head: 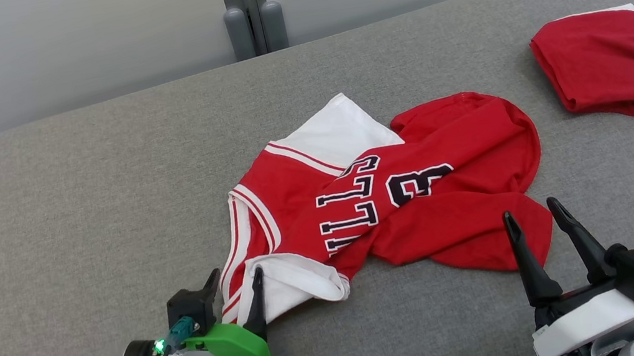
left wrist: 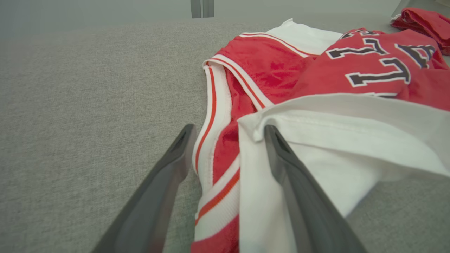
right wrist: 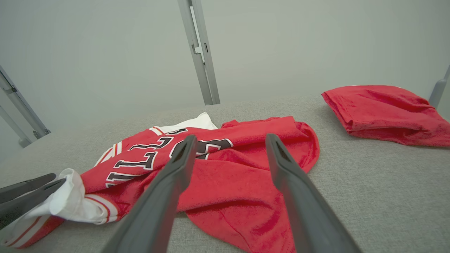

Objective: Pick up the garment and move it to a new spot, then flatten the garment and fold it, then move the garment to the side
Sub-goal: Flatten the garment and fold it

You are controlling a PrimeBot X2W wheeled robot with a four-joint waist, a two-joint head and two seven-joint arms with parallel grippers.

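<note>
Wide open, the left jaws straddle the white-trimmed edge of the crumpled red garment (head: pixel 456 144); the right jaws, equally open and empty, hang over its near hem.

Two garments being counted: jersey (head: pixel 394 191), folded red cloth (head: pixel 608 65). Two grippers being counted: left gripper (head: pixel 236 273), right gripper (head: pixel 529 209).

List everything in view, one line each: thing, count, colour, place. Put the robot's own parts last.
jersey: one, red and white with dark lettering, crumpled at mid-surface
folded cloth: one, red with a white edge, far right of the surface
padded surface: one, grey, under both fabrics
posts: two, grey, side by side behind the far edge
left gripper: one, dark fingers, open, astride the jersey's near-left white edge
right gripper: one, dark fingers, open, at the jersey's near-right red edge
</note>
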